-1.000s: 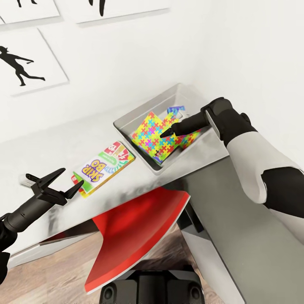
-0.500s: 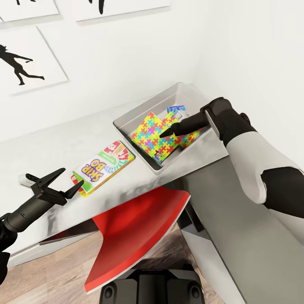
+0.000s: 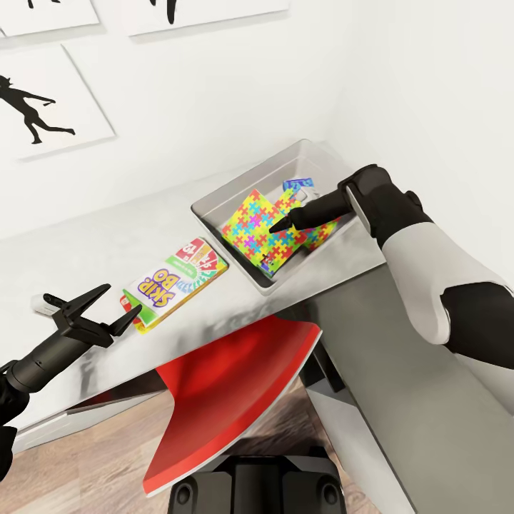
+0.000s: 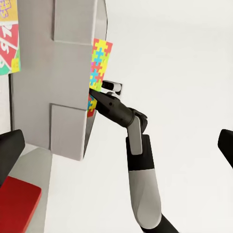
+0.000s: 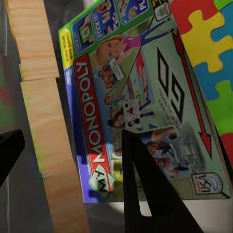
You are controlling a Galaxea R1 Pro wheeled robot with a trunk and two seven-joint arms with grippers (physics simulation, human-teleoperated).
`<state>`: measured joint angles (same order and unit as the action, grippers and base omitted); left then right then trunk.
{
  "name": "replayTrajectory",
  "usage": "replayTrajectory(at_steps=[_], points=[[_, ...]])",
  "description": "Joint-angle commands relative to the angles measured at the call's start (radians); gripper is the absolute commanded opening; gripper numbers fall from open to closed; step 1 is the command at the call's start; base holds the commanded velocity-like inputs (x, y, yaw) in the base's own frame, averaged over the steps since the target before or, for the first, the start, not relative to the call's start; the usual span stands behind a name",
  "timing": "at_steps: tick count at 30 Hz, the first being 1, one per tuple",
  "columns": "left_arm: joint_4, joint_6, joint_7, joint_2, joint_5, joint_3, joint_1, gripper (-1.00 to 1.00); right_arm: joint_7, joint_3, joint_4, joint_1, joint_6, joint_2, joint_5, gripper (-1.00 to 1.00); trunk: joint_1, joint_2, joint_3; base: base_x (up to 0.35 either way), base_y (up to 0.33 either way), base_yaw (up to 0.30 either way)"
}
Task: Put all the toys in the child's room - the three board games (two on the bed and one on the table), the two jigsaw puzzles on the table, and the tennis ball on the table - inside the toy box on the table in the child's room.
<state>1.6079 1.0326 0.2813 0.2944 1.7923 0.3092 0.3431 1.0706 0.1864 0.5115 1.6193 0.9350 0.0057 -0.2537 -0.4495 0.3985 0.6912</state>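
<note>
Right claw point(image 3: 275, 227) spread, empty, over the shallow light-grey toy box point(image 3: 235, 187) at the bench's right end | left claw point(image 3: 107, 308) spread, beside the green Skip-Bo card-game box point(image 3: 175, 283), nearer arm, mid-bench.

Bright, even, sharp renders on my head feed, soft shadows, my right wrist feed dim inside the shallow light-grey bin point(image 3: 235, 187).

Under your right tool point(image 3: 275, 227), jigsaw puzzles point(image 3: 258, 230) show yellow, pink, blue, green pieces; light-grey toy box point(image 3: 235, 193).
</note>
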Motion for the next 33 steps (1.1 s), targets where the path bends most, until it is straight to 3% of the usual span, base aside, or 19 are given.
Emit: replayTrajectory(at_steps=[1, 9, 10, 33], points=[[0.000, 0.003, 0.008, 0.000, -0.008, 0.001, 0.001, 1.00, 0.007, -0.001, 0.001, 0.001, 0.004, 0.001, -0.010, -1.00, -0.001, 0.002, 0.001, 0.000, 0.000, 0.000], [0.000, 0.003, 0.009, 0.000, -0.008, 0.001, 0.001, 1.00, 0.006, -0.001, 0.001, -0.001, 0.004, 0.001, -0.010, -1.00, -0.001, 0.002, 0.001, 0.000, 0.000, 0.000], [0.000, 0.003, 0.009, 0.000, -0.008, 0.001, 0.001, 1.00, 0.006, -0.001, 0.001, -0.001, 0.004, 0.001, -0.010, 1.00, -0.001, 0.002, 0.001, 0.000, 0.000, 0.000], [0.000, 0.003, 0.008, 0.000, -0.008, 0.001, 0.000, 1.00, 0.002, -0.005, 0.032, -0.001, 0.003, -0.006, -0.008, 1.00, -0.001, 0.002, 0.001, 0.000, 0.000, 0.000]])
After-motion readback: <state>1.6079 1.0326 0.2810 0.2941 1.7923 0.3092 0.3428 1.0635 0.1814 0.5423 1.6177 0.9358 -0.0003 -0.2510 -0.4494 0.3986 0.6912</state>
